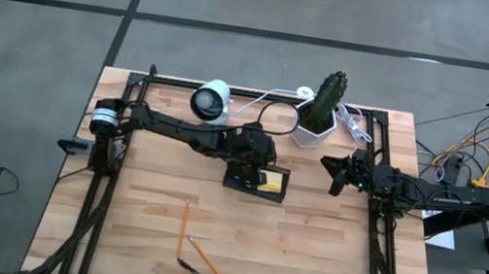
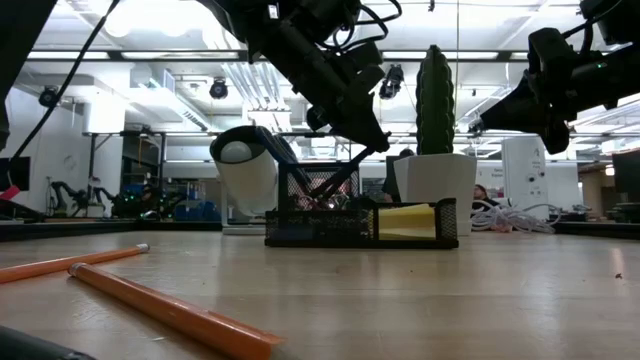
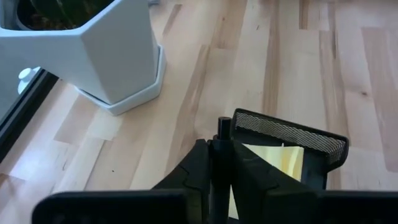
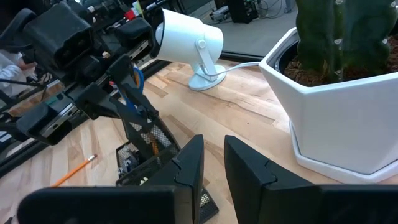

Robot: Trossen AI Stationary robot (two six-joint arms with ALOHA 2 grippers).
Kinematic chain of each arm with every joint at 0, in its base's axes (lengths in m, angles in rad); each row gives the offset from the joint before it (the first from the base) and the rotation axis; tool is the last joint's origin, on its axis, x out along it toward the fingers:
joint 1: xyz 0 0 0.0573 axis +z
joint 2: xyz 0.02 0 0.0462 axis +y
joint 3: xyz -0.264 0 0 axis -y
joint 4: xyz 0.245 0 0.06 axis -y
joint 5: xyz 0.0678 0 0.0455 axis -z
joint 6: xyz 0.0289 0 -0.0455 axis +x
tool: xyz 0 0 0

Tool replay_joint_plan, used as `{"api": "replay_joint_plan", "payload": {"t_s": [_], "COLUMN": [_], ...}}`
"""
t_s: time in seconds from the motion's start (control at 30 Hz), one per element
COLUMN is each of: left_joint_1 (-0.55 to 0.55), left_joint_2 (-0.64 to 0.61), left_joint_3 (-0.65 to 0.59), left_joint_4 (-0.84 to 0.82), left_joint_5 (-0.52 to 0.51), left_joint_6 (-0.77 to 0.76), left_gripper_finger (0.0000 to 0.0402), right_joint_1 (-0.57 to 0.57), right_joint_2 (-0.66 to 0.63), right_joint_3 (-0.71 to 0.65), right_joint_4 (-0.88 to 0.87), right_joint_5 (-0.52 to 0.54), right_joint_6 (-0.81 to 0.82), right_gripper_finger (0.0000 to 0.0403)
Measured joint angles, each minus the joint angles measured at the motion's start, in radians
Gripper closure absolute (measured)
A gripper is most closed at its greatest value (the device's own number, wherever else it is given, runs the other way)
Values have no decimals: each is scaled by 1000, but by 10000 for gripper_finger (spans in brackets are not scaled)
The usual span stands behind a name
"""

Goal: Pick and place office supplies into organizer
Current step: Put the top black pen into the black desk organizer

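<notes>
Organizer [image 1: 257, 180] at table centre holds the yellow pad [image 2: 405, 220]. Left gripper [image 4: 138, 111] pinches a pen [image 3: 222, 127] over it. Pencils [image 1: 195, 247] remain loose near the front edge. Right gripper [image 4: 211, 163] waits beside the organizer, slightly parted, empty.

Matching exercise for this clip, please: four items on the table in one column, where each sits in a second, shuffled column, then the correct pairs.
Items
1. left pincer
2. right pincer
3. yellow sticky-note pad
4. orange pencils

Places
A. loose on the bare wood at the near side of the table
B. inside the black organizer
C. raised in the air, in front of the cactus pot
D. lowered over the organizer, gripping a dark pen

Pairs: 1-D, 2-C, 3-B, 4-A
</notes>
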Motion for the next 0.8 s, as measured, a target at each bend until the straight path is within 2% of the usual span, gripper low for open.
{"api": "replay_joint_plan", "payload": {"t_s": [0.4,0.8], "left_joint_1": [-1,-3], "left_joint_2": [-15,-33], "left_joint_3": [17,-41], "left_joint_4": [34,204], "left_joint_5": [1,18], "left_joint_6": [-22,-121], "left_gripper_finger": [372,372], "right_joint_1": [0,0], "right_joint_2": [0,0], "right_joint_3": [0,0], "right_joint_4": [0,-18], "right_joint_5": [0,-2], "right_joint_6": [0,0], "right_gripper_finger": [349,349]}}
